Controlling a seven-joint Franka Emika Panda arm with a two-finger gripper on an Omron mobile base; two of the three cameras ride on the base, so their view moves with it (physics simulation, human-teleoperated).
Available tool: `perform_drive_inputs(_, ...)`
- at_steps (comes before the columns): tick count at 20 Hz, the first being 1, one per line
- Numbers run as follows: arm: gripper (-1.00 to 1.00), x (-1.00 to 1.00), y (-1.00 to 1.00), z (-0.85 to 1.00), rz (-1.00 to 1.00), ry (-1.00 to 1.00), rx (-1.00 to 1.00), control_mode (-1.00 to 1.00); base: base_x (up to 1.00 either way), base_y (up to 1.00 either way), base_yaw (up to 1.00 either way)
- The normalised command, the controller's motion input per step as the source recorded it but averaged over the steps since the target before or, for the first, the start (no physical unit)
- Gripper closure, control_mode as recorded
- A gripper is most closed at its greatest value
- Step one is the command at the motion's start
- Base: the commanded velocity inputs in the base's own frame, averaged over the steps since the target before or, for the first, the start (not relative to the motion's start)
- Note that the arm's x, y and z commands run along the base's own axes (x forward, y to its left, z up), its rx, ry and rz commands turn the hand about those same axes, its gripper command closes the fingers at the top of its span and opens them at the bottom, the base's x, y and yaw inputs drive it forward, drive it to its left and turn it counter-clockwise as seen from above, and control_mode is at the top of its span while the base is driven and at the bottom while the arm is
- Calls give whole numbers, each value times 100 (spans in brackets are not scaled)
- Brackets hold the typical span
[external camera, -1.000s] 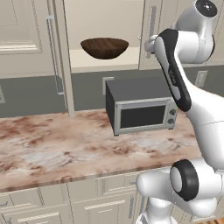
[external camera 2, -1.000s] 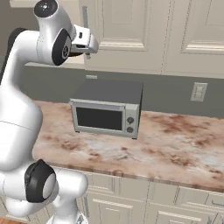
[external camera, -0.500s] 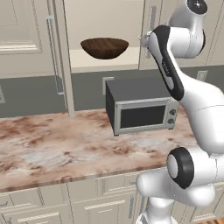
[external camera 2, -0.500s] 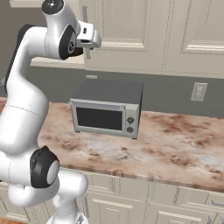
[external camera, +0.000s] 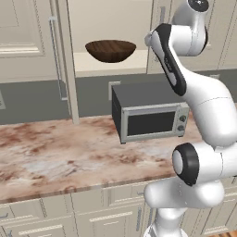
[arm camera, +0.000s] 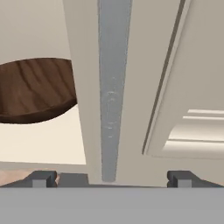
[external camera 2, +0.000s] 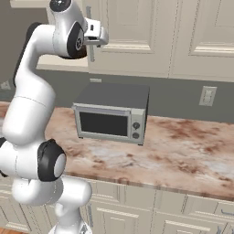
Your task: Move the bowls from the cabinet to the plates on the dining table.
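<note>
Wooden bowl point(external camera: 110, 50) unmoved; end effector point(arm camera: 109, 178) seemingly nearer handle point(arm camera: 112, 87).

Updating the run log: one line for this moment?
claw: open, empty, at cabinet handle | wooden bowl: on cabinet shelf | microwave: on counter

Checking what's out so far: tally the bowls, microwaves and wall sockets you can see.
Bowls: 1, brown wooden bowl on the cabinet shelf
Microwaves: 1, grey microwave on the counter
Wall sockets: 3, wall sockets
Total: 5
</note>
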Motion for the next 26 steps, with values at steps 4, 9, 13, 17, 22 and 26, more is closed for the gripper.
perform_drive_inputs(4, -100, 31, 0, 1, 0, 0, 0, -100, 0, 0, 0)
perform_drive_inputs(9, -100, 35, 0, 0, 0, 0, 0, -100, 0, 0, 0)
perform_drive_inputs(13, -100, 30, -2, 0, 0, -1, 0, -100, 0, 0, 0)
perform_drive_inputs(17, -100, 26, -12, 0, 0, 0, 0, -100, 0, 0, 0)
perform_drive_inputs(22, -100, 27, -3, -1, 0, 0, 0, -100, 0, 0, 0)
perform_drive_inputs(26, -100, 18, 0, -3, 0, 0, 0, -100, 0, 0, 0)
